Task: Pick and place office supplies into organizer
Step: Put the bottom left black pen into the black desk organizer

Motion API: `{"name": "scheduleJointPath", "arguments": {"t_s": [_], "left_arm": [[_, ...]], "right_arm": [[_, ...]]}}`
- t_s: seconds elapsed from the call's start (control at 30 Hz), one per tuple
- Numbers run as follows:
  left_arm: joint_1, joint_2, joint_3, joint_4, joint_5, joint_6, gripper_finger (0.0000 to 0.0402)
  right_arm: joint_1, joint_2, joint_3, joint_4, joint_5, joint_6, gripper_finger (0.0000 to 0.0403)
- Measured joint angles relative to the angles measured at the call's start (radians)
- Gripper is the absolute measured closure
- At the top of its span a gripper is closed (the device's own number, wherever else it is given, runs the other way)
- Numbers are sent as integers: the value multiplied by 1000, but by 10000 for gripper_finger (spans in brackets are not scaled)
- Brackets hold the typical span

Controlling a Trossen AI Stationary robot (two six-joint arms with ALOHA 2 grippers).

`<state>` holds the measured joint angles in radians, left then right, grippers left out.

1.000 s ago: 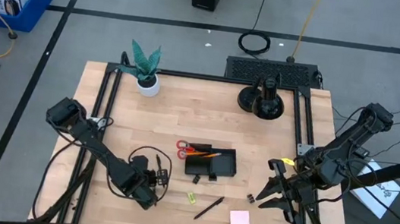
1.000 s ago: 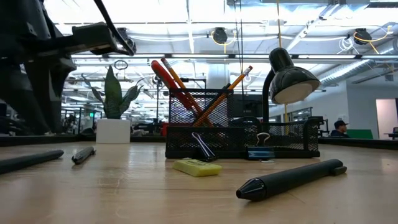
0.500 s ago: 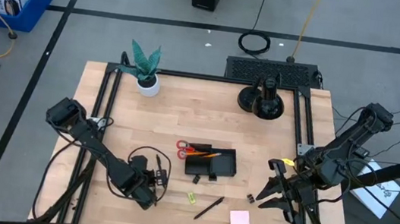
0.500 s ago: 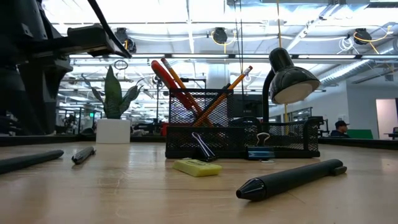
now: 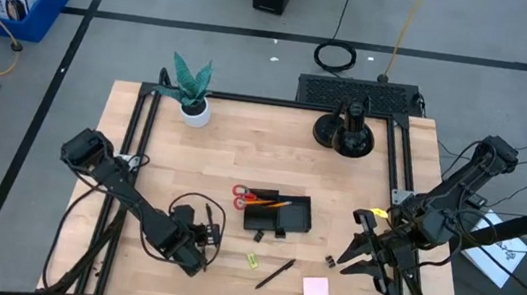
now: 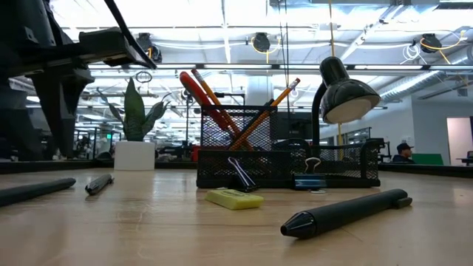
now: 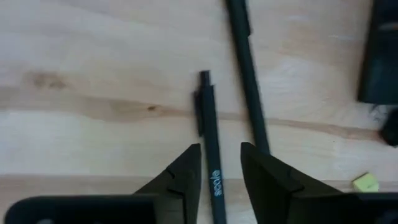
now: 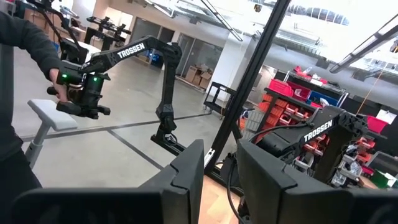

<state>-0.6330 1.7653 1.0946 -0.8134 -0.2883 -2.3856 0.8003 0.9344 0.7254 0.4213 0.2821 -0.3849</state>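
My left pincer [image 7: 220,163] hangs low over the wooden surface [image 5: 242,155], to the left of the organizer [image 5: 277,214] and nearer the front edge. Its fingers [image 7: 180,177] stand slightly spread, straddling a black pen [image 7: 210,140] that lies flat on the surface between them; the fingers are not pressed onto it. A second black pen [image 7: 247,74] lies just beside the first, on the side toward the organizer. The organizer sits near the middle of the surface, with the red scissors [image 5: 241,195] and orange pencils [image 5: 271,203] standing upright in its left compartment. Just in front of the organizer lies a small yellow-green piece [image 5: 253,260], and beside that a third black pen [image 5: 275,273], set at a slant. A pink pad [image 5: 316,291] lies in front of the organizer and to its right, and a tiny black clip [image 5: 330,261] rests to the organizer's right. My right pincer [image 8: 220,177] waits beyond that clip, at the right edge of the surface, its fingers slightly spread and holding nothing. A plant [image 5: 190,86] stands behind the organizer to the left, and a black stand [image 5: 346,132] behind it to the right.
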Motion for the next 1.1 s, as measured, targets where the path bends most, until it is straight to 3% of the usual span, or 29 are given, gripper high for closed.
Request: {"name": "scheduleJointPath", "arguments": {"t_s": [0.23, 0.43, 1.1], "left_arm": [[26, 41, 0, 51, 37, 4, 254], [45, 77, 3, 59, 134, 23, 252], [96, 80, 2, 56, 113, 113, 254]], "right_arm": [[0, 0, 0, -3, 0, 0, 314], [0, 0, 0, -7, 0, -1, 314], [0, 0, 0, -8, 0, -1, 314]]}}
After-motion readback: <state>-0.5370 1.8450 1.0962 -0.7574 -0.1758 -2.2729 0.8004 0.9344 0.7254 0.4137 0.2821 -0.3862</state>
